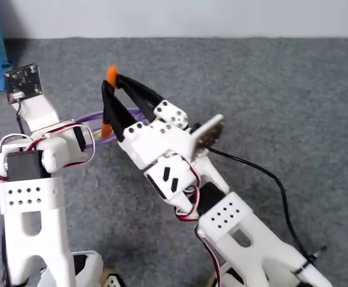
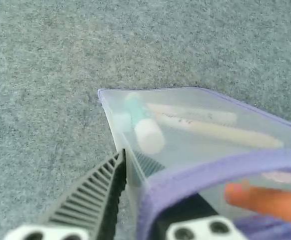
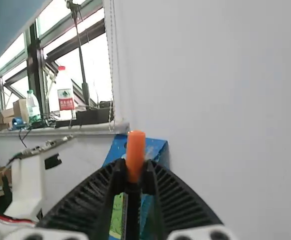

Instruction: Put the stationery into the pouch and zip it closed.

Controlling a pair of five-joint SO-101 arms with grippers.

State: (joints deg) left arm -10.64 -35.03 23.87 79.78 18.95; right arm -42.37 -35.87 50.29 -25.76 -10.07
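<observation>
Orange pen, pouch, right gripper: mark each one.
orange pen (image 3: 135,147), right wrist view, upper end sticking out past the gripper.
pouch (image 2: 200,150), left wrist view, clear side wall.
right gripper (image 3: 134,170), right wrist view, midway between the fingertips clamping the pen.

The high view is looking down on the counter. The left wrist view is looking closely into the pouch, the right wrist view outward at a wall. All are catching the orange pen.

Lab-like workroom, tall windows, bottles and boxes on cluttered sill, white wall
</observation>
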